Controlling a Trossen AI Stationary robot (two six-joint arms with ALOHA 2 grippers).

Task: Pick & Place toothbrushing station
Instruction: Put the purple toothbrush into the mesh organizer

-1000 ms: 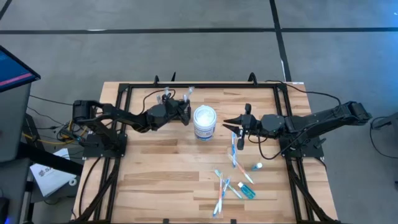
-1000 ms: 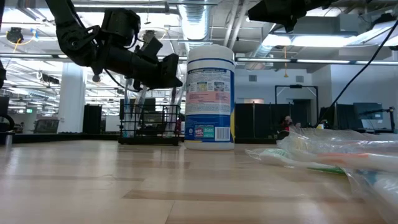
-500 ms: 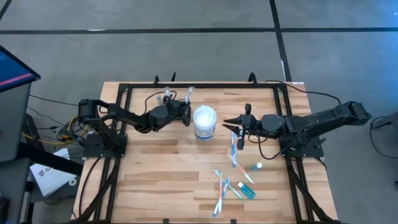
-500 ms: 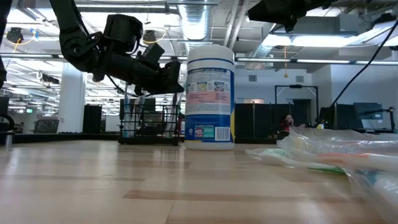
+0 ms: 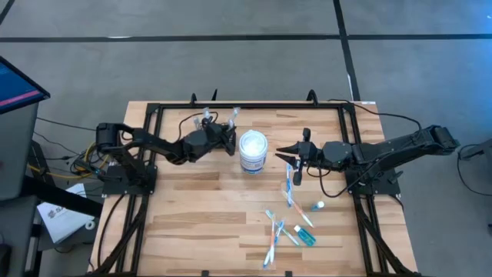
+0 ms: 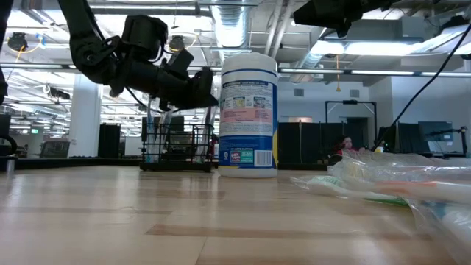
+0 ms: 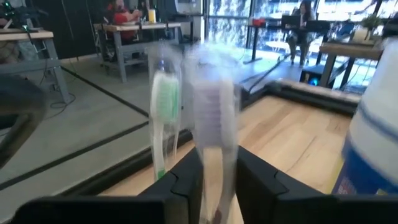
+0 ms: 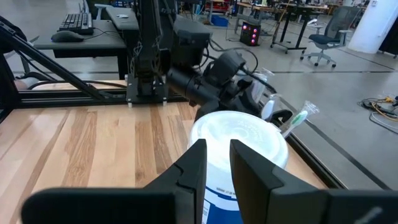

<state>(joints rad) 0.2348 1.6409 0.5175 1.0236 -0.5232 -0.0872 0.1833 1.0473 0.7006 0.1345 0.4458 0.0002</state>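
Note:
The toothbrushing station [image 6: 176, 147], a low black wire rack, stands on the table at the far side, left of a white tub [image 5: 253, 150]. At least three packaged toothbrushes stand upright in it, among them a green one [image 7: 165, 106] and a white one [image 7: 214, 118]. My left gripper [image 7: 214, 186] points level just above the rack, beside the tub, its fingers on either side of the white brush's package. My right gripper [image 5: 286, 152] hangs in the air right of the tub, a narrow gap between its fingers [image 8: 199, 162] and nothing in it. My left gripper has one finger [image 7: 183, 186] on each side of the white toothbrush's package [image 7: 214, 162], coming at it level, across its length. The package stands upright with its lower end out of sight below the fingers. Whether the fingers touch it, I cannot tell.
Several loose packaged toothbrushes and small tubes [image 5: 288, 227] lie on the near right of the table, another brush [image 5: 290, 185] below my right gripper. Clear plastic packaging [image 6: 397, 184] fills the low view's right. A black frame rail [image 5: 254, 106] runs along the far edge.

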